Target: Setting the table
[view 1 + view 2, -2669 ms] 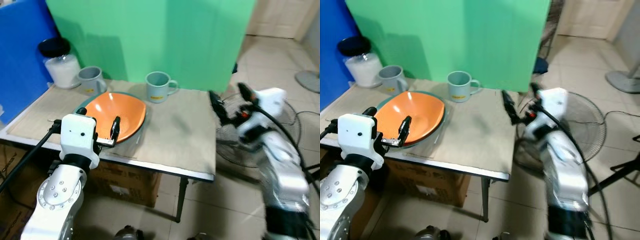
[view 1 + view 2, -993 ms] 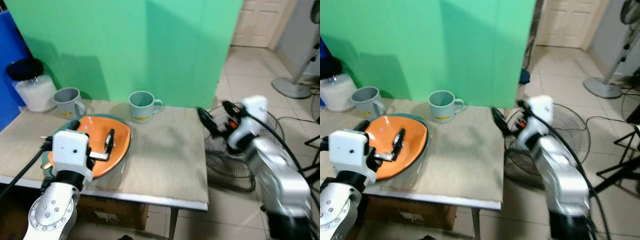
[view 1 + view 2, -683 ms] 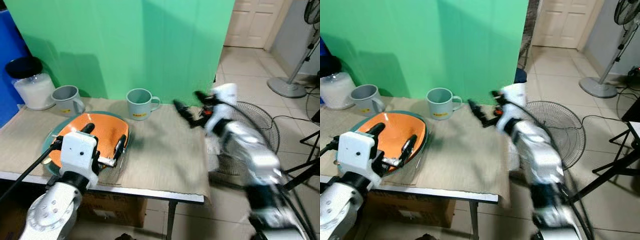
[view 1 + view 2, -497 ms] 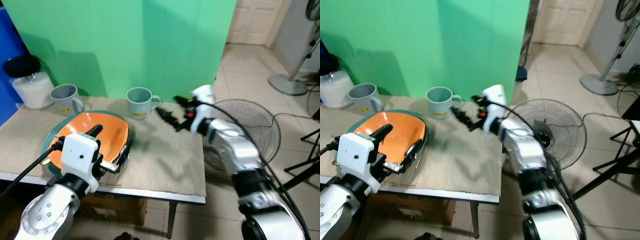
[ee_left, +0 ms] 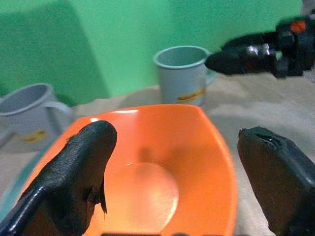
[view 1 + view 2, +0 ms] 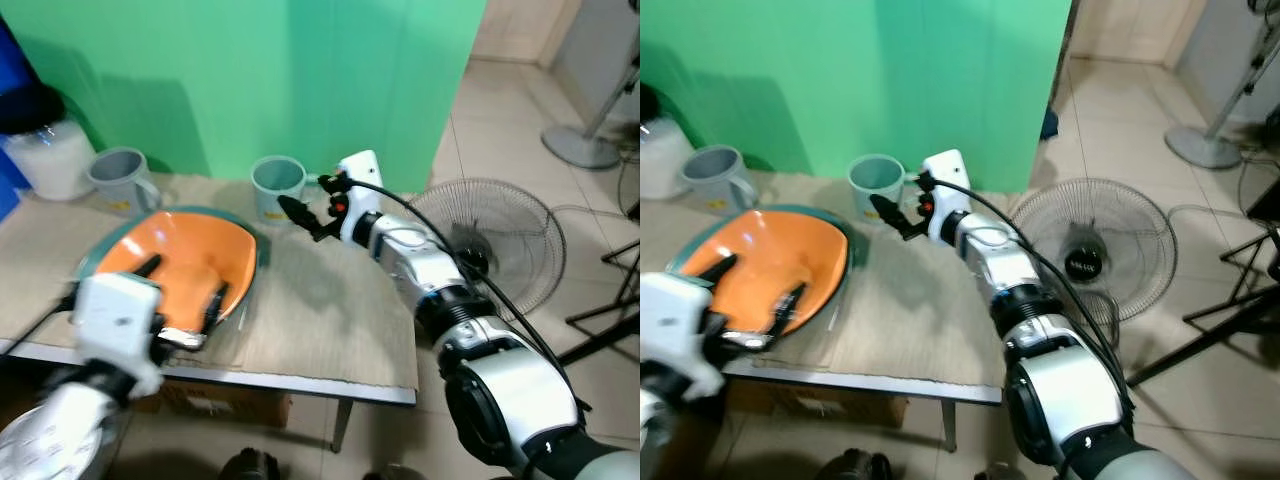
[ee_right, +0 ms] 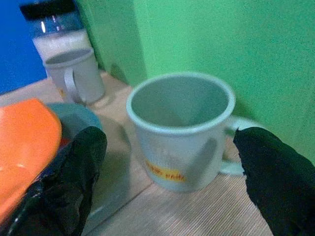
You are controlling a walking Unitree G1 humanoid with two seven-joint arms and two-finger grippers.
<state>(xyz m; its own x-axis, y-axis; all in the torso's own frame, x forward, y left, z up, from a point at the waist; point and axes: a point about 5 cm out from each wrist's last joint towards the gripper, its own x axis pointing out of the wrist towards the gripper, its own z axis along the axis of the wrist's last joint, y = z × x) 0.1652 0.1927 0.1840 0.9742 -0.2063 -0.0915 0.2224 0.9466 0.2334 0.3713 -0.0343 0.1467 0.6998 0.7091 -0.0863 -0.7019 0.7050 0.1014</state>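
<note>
An orange bowl (image 6: 185, 265) rests on a teal plate (image 6: 252, 245) at the table's front left. My left gripper (image 6: 182, 292) is open at the bowl's near rim, its fingers (image 5: 74, 172) spread wide over the bowl (image 5: 147, 167). A pale grey-green mug (image 6: 276, 186) stands upright behind the bowl. My right gripper (image 6: 305, 208) is open just right of that mug, low over the table and apart from it. Seen from the right wrist, the mug (image 7: 182, 125) sits ahead between the fingertips (image 7: 66, 179), handle turned to one side.
A second mug (image 6: 115, 178) and a black-lidded jar of white powder (image 6: 40, 140) stand at the back left. A green screen (image 6: 300, 70) rises behind the cloth-covered table (image 6: 330, 310). A floor fan (image 6: 495, 250) stands just off the table's right edge.
My right arm has swung from beyond the table's right edge, leftward over the table to the mug. The left gripper stays at the bowl. The camera has shifted.
</note>
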